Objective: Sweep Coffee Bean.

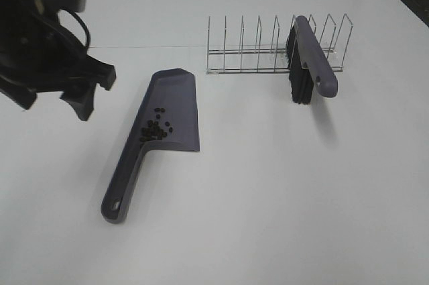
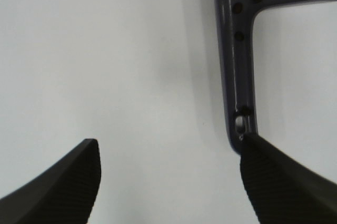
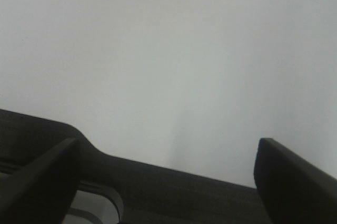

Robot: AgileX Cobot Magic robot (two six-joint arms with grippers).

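Nearest lies the dustpan (image 1: 161,131) on the white table (image 1: 268,198), the coffee bean (image 1: 156,129) cluster gathered in its pan. To its left the left gripper (image 1: 87,94) is seen spread apart, empty. Far right, a brush (image 1: 305,60) rests in a wire rack (image 1: 255,47). The right gripper (image 3: 168,182) (seen only by its wrist camera) is spread over bare table.

Bright, even light floods the glossy white counter (image 1: 268,204), faint sheen up top. Soft shadows trail right of the grey plastic dustpan (image 1: 161,131). Wrist views run soft; dark ribbed fingers (image 2: 63,187) blur.
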